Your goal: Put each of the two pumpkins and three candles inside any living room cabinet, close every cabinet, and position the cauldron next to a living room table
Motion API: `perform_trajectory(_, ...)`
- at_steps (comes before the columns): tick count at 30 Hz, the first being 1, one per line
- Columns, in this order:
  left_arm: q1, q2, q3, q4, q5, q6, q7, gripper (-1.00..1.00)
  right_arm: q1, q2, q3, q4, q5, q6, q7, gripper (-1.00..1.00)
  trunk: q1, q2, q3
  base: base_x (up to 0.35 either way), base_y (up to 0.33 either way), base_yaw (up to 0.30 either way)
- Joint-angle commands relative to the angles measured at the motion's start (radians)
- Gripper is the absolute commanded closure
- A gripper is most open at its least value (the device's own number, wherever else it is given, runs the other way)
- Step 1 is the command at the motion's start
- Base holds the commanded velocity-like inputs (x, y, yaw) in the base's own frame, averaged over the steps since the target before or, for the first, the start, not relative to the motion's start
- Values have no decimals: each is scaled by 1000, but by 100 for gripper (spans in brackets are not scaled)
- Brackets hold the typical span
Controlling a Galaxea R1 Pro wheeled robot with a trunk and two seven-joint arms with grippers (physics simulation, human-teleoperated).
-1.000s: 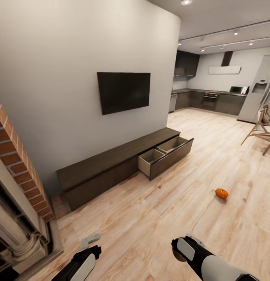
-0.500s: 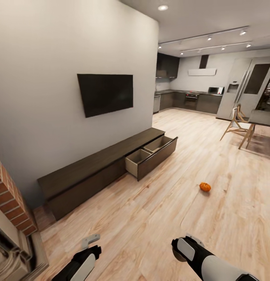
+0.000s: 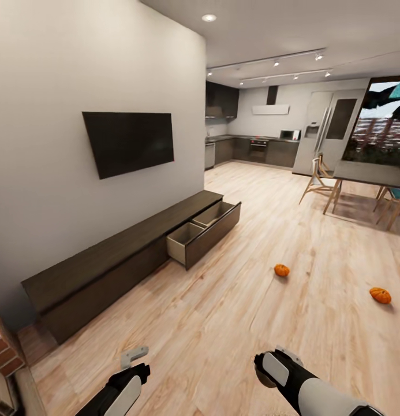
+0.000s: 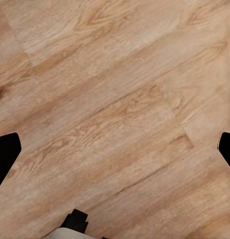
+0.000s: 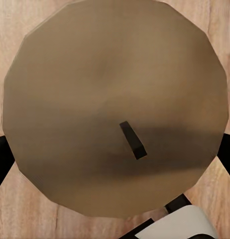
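Head cam: long dark cabinet (image 3: 107,260) runs along the grey wall under the wall TV (image 3: 129,141); one drawer (image 3: 202,231) near its far end is pulled out, pale lining visible, two compartments, both look bare from here. Two pumpkins on the wood floor (image 3: 234,312): nearer-centre pumpkin (image 3: 281,270) sits out in front of the open drawer, well apart from it; second pumpkin (image 3: 380,295) lies farther to my right, also on bare floor, apart from the first. Dining table (image 3: 367,173) w/ wooden chairs at far right, kitchen units beyond. Brick corner (image 3: 3,352) at lower left edge. My left gripper (image 4: 115,144) hangs over bare planks; L wrist cam shows the two dark fingertips (image 4: 5,152) far apart at opposite edges of frame w/ only floor between, so spread wide, nothing held. My right gripper (image 5: 115,149): R wrist cam shows a candle (image 5: 117,109) seen end-on, off-white/tan disc w/ short dark wick, sitting between the fingers; dark fingertips (image 5: 1,159) show at either side of it, pressed against its flanks, so clamped on the candle. Head cam shows both forearms low in frame, R wrist (image 3: 280,370) w/ a rounded tan shape at its tip.
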Motion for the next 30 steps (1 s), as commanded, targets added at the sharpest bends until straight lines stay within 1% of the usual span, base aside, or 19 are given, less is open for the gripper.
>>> perform_trajectory(1, -1, 2, -6, -2, 5, 4, 8, -100, -1, 0, 6, -1, 1, 6, -6, 100, 0, -1, -1, 0, 0, -257)
perform_trajectory(14, -1, 2, -6, -2, 5, 4, 8, -100, -1, 0, 6, -1, 1, 6, -5, 100, 0, -1, 6, 0, 0, -263)
perform_trajectory(30, -1, 2, -6, -2, 5, 3, 8, -100, -1, 0, 6, 0, 1, 6, -4, 100, 0, -1, -9, 1, 0, -236)
